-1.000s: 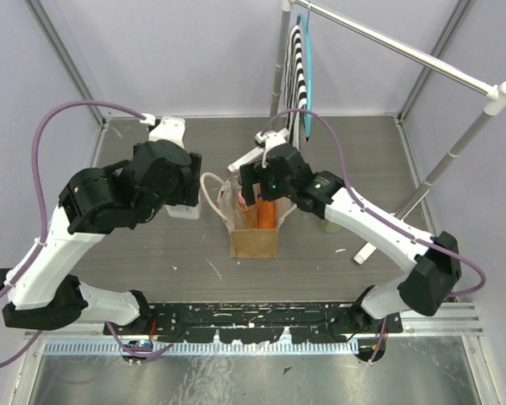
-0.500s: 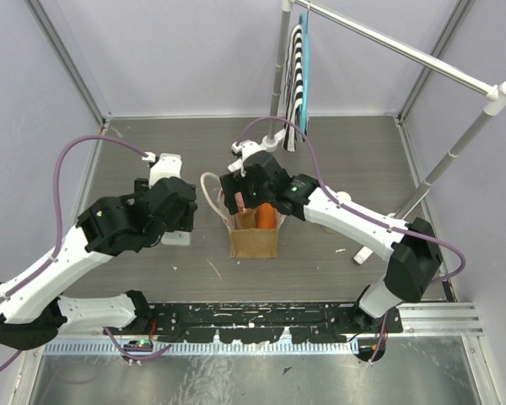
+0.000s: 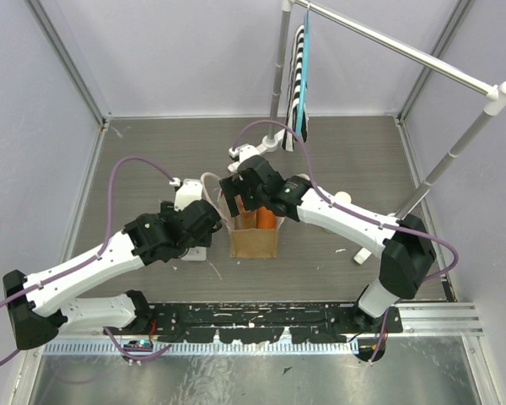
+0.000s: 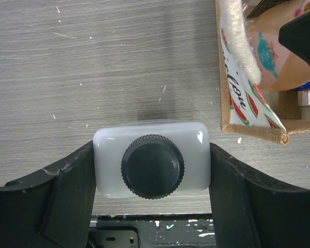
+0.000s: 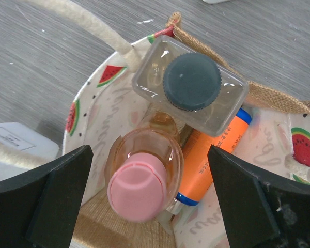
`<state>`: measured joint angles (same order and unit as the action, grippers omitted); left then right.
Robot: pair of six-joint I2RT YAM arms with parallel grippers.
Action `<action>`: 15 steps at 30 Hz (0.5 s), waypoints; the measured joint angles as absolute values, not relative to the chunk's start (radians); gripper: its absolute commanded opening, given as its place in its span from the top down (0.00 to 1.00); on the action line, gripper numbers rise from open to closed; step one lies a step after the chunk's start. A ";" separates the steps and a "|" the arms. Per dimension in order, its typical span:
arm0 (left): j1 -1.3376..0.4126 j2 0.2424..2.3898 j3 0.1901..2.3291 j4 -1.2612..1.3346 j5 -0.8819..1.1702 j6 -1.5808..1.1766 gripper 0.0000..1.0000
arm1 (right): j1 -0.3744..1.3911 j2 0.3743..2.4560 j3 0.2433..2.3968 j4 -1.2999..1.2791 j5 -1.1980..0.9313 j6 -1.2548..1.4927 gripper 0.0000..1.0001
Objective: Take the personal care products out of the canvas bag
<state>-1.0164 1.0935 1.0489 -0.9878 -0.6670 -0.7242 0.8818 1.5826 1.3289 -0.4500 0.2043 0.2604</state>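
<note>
My right fingers (image 5: 57, 199), wide apart and empty, straddle the bag (image 5: 271, 97) mouth; the dark-capped bottle (image 5: 191, 81) stands cap-up between them, upper centre. My left fingers (image 4: 67, 194) clamp the white bottle (image 4: 152, 166).

Bright even light, soft shadows, small glare on the squat white bottle (image 4: 152, 165)

A grey wood-grain bench (image 3: 152, 152) fills the middle of the frame, enclosed by pale lilac walls (image 3: 194, 59). At upper right a white clothes rail (image 3: 405, 48) slants across, with a black-and-white striped cloth (image 3: 293, 84) hanging from it.
</note>
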 measured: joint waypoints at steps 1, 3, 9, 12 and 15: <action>-1.016 1.094 1.040 -0.980 -0.667 -0.728 0.21 | 0.882 1.592 1.329 -0.450 0.210 0.261 0.03; -1.016 1.095 1.024 -0.965 -0.667 -0.734 0.17 | 0.882 1.618 1.331 -0.452 0.220 0.261 0.10; -1.016 1.095 1.005 -0.932 -0.666 -0.743 0.03 | 0.882 1.690 1.353 -0.488 0.221 0.262 0.52; -1.015 1.092 1.005 -0.912 -0.675 -0.746 0.01 | 0.882 1.701 1.371 -0.501 0.223 0.265 0.66; -1.015 1.092 1.005 -0.897 -0.674 -0.751 0.01 | 0.882 1.702 1.378 -0.516 0.227 0.266 0.69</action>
<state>-1.0149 1.0920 1.0050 -0.8974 -0.6739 -0.7509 0.8818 1.7016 1.3785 -0.5156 0.2268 0.2657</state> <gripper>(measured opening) 0.992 0.608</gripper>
